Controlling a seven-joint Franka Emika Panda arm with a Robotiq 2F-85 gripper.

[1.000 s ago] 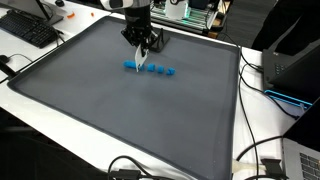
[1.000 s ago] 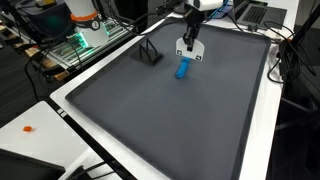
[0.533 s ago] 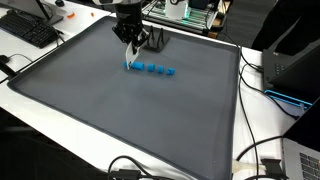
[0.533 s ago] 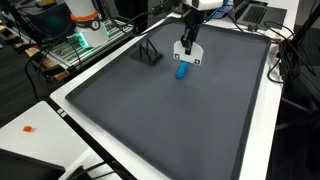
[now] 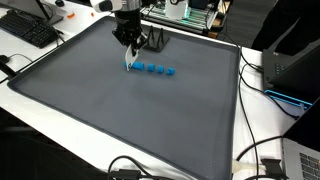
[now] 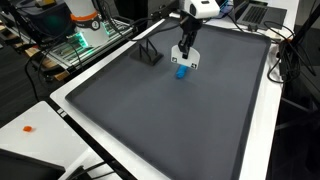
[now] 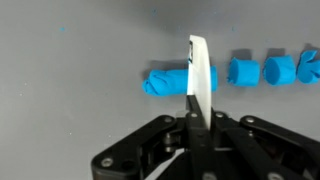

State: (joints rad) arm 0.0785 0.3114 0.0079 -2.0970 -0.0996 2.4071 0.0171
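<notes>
My gripper (image 7: pixel 196 118) is shut on a thin white blade (image 7: pixel 197 72) that points down onto a row of blue clay. In the wrist view the blade stands against the right end of a longer blue roll (image 7: pixel 165 81), with three small cut blue pieces (image 7: pixel 262 71) to its right. In both exterior views the gripper (image 5: pixel 130 52) (image 6: pixel 184 56) hangs over the end of the blue row (image 5: pixel 150 69) (image 6: pixel 181 72) on the dark grey mat (image 5: pixel 120 110) (image 6: pixel 170 120).
A small black wire stand (image 5: pixel 156 42) (image 6: pixel 149 52) sits on the mat just behind the gripper. A keyboard (image 5: pixel 28 30) lies beyond one mat edge; cables (image 5: pixel 262 160) and lab equipment (image 6: pixel 85 35) surround the white table.
The gripper with the blade has shifted a little, still at the longer roll at the end of the blue row. The blue pieces have not moved.
</notes>
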